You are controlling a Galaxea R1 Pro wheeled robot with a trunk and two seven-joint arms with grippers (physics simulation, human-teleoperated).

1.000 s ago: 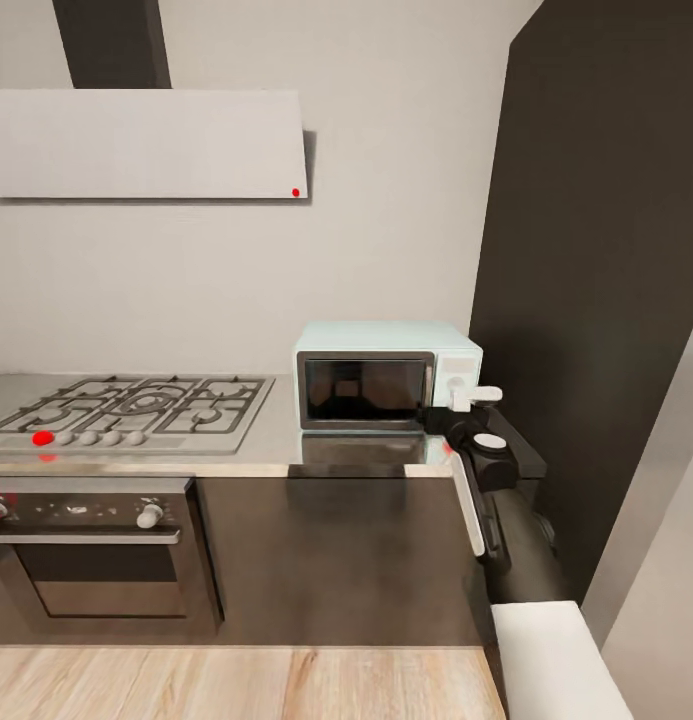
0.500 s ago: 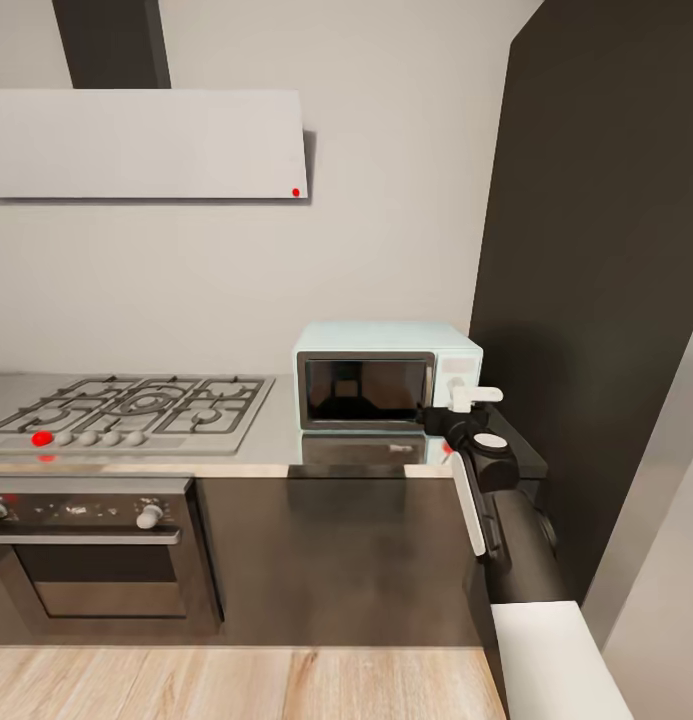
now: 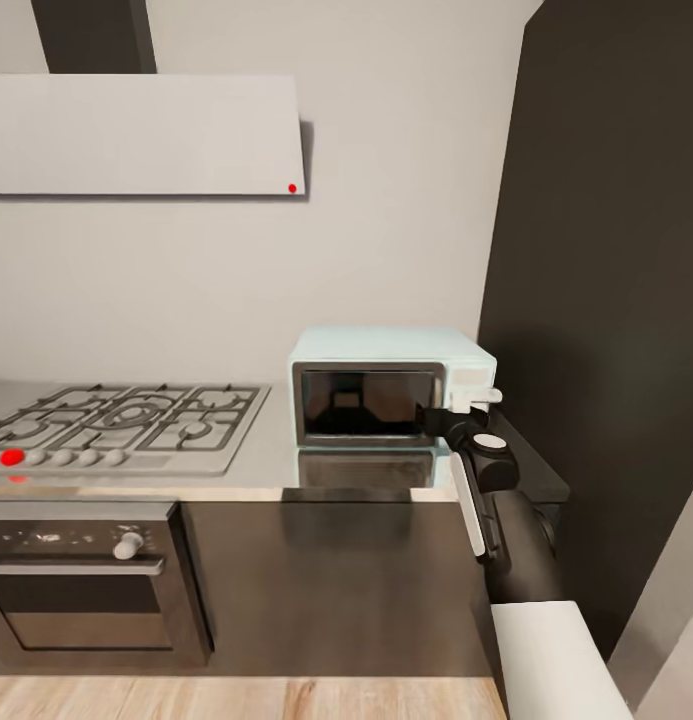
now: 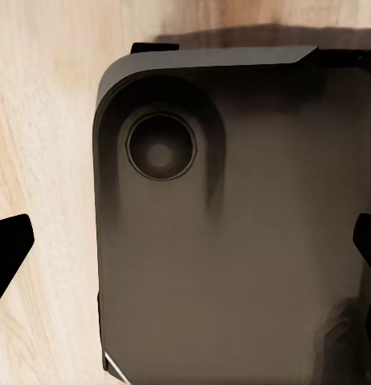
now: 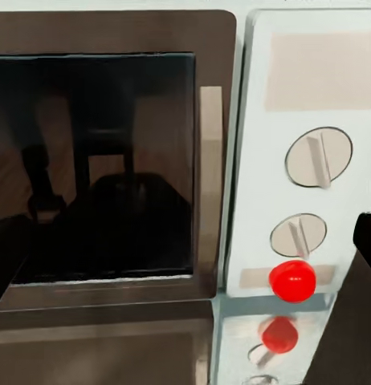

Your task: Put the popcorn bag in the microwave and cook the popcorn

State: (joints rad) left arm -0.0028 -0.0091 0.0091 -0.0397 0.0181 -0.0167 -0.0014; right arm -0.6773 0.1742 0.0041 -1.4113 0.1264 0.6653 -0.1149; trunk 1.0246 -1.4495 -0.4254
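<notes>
Head view: microwave (image 3: 391,385) sits on the countertop (image 3: 256,460) with its door closed, the gas hob (image 3: 121,425) at its nine o'clock. Right gripper (image 3: 474,402) is up at the control panel's knobs (image 5: 318,158); I can't tell its jaw spacing. Red light (image 5: 292,280) glows beneath.

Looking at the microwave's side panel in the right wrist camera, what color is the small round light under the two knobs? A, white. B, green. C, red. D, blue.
C: on the microwave, the round light just below the two white knobs shows bright red.
</notes>
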